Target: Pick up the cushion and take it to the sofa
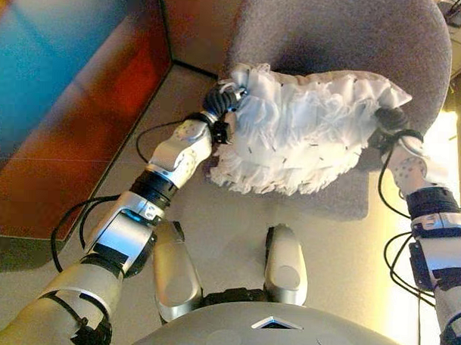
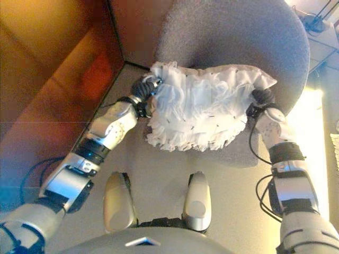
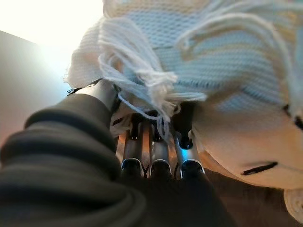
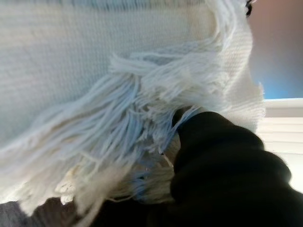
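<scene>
A white cushion (image 1: 300, 133) with a shaggy fringe hangs between my two hands, just above the front of a grey upholstered seat (image 1: 349, 33). My left hand (image 1: 224, 103) is at the cushion's left end. In the left wrist view its fingers (image 3: 154, 151) run into the fringe under the cushion (image 3: 227, 61), and the thumb (image 3: 102, 92) presses from the other side, so the edge is pinched. My right hand (image 1: 391, 119) is against the cushion's right end. The right wrist view shows only its dark cover (image 4: 222, 161) buried in the fringe (image 4: 118, 123).
The grey seat has a high rounded back and fills the space ahead. A tall reddish wooden panel (image 1: 66, 99) runs along the left, close to my left arm. Pale floor (image 1: 229, 218) lies between me and the seat. Bright light falls on the floor at the right.
</scene>
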Controlling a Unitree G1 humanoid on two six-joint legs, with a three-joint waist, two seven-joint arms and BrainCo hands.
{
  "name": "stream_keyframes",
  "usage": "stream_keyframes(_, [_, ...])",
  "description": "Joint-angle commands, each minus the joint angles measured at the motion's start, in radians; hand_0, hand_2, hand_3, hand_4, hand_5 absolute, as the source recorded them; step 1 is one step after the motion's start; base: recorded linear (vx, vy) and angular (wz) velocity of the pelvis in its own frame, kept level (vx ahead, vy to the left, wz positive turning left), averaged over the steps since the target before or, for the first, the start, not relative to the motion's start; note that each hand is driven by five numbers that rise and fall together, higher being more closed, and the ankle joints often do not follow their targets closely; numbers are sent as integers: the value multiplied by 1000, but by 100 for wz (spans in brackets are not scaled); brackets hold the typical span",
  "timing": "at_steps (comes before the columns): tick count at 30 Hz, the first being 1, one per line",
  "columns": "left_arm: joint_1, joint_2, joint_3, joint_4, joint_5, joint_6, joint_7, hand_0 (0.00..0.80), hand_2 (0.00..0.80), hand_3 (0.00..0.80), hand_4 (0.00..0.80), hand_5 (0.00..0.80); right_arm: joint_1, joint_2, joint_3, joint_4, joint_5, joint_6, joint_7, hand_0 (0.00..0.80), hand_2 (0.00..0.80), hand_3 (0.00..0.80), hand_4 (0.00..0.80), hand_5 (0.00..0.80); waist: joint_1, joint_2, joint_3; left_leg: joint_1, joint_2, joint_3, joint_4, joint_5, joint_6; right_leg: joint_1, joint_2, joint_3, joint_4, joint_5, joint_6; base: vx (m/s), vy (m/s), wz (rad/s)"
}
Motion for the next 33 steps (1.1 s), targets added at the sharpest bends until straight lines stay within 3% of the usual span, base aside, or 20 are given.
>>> stream_keyframes(1, [27, -100, -77, -146, -89, -49, 7, 800, 800, 800, 800, 800, -215, -39, -11, 15, 57, -56, 36, 800, 800, 800, 800, 800, 4, 16, -106, 185, 158, -99, -181, 107, -124, -2, -7, 49, -176, 221, 32, 107, 11, -2])
stream_keyframes(10, [26, -127, -133, -210, -121, -116, 117, 800, 800, 800, 800, 800, -305, -84, 39, 34, 33, -28, 28, 800, 800, 800, 800, 800, 12, 8, -105, 157, 141, -121, -214, 153, -124, 0, 2, 44, -216, 237, 32, 63, 0, -1])
stream_keyframes(16, [13, -129, -157, -210, -74, -125, 210, 800, 800, 800, 800, 800, -377, -51, 72, 76, 22, 1, 21, 800, 800, 800, 800, 800, 34, 6, -64, 65, 115, -168, -191, 163, -124, -67, -3, 55, -198, 243, 37, -78, -19, 11])
stream_keyframes(29, [-13, -92, -129, -191, -88, -172, 229, 800, 800, 800, 800, 800, -429, 56, 116, 146, -53, -79, 6, 800, 800, 800, 800, 800, 82, 20, 39, -165, 56, -260, -37, 123, -124, -288, -20, 106, -40, 214, 37, -121, 13, 6])
stream_keyframes(30, [-16, -90, -127, -192, -92, -170, 222, 800, 800, 800, 800, 800, -427, 61, 114, 165, -58, -77, 6, 213, 213, 213, 213, 213, 85, 22, 40, -172, 52, -262, -30, 122, -124, -295, -22, 107, -35, 212, 37, -35, 32, 8])
stream_keyframes(31, [-18, -90, -127, -195, -101, -164, 223, 800, 800, 800, 800, 800, -428, 66, 117, 177, -59, -66, 0, 0, 0, 0, 0, 0, 87, 23, 41, -182, 47, -267, -20, 119, -124, -304, -22, 110, -28, 211, 37, -18, 21, 11])
stream_keyframes(33, [-16, -89, -127, -197, -109, -145, 234, 772, 772, 772, 772, 772, -421, 79, 115, 202, -68, -67, 16, 0, 0, 0, 0, 0, 95, 23, 39, -187, 41, -267, -21, 113, -124, -310, -20, 110, -25, 209, 37, -10, 12, 9])
